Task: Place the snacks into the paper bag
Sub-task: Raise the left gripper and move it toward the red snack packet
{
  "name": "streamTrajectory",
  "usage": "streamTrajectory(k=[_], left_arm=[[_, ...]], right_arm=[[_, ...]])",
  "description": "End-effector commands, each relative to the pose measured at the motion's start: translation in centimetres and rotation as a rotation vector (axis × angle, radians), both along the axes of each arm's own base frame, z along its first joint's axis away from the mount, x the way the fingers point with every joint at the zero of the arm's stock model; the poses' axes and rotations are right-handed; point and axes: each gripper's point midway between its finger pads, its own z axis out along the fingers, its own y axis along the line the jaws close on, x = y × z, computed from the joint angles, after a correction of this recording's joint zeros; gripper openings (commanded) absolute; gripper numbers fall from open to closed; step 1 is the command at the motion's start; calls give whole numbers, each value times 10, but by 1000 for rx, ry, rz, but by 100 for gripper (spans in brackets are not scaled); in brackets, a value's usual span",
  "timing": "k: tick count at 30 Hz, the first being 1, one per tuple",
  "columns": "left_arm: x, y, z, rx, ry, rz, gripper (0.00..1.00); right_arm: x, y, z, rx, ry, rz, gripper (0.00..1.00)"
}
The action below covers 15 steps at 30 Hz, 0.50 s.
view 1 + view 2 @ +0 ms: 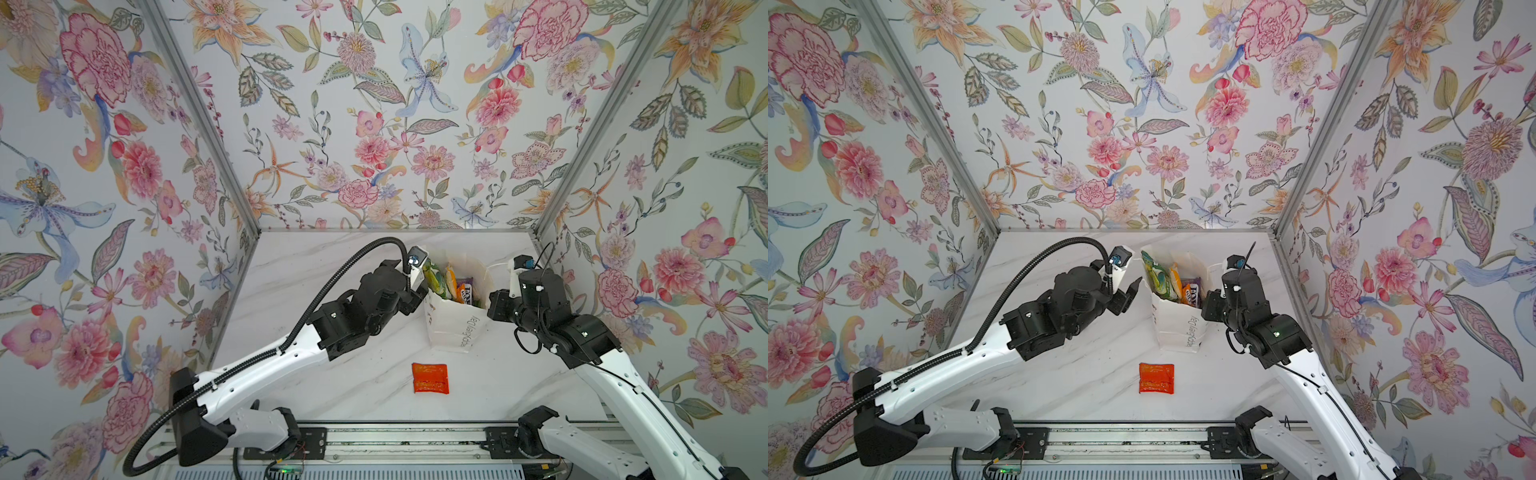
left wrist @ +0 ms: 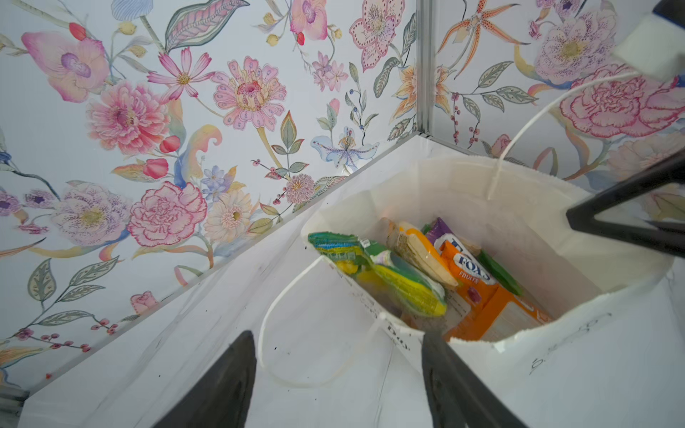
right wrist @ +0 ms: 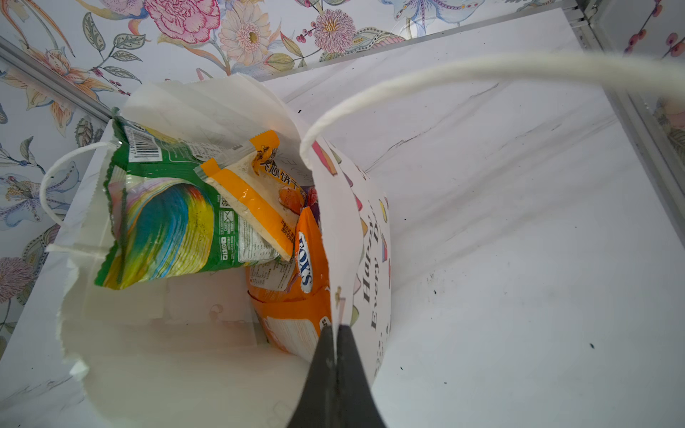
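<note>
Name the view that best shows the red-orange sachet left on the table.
The top views: in both, the red-orange sachet lies flat, unobstructed, in front of the paper bag. Neither wrist view shows it.

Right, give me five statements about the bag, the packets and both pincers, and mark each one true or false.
1. The paper bag stands upright with its mouth open. True.
2. The red-orange sachet is inside the bag. False: it lies flat on the table, outside the bag.
3. The right pincer is shut on the bag's rim. True.
4. The left pincer holds the green packet. False: it is open and empty beside the bag, and the green packet sits in the bag.
5. An orange FOX'S packet is in the bag. True.
</note>
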Motion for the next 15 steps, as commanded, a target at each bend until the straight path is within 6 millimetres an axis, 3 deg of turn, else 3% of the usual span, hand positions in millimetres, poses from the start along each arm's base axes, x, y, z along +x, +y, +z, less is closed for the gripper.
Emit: streamTrajectory(k=[1, 3, 9, 15], left_arm=[[-3, 21, -10, -3, -12, 50, 72], [-8, 31, -24, 5, 13, 60, 74], [-26, 44, -90, 84, 158, 44, 75], [-58, 28, -124, 154, 199, -48, 79]], right_arm=[[4, 0, 13, 9, -52, -4, 0], [4, 0, 13, 6, -53, -4, 0], [6, -1, 13, -6, -52, -2, 0], [9, 0, 17, -6, -58, -1, 0]])
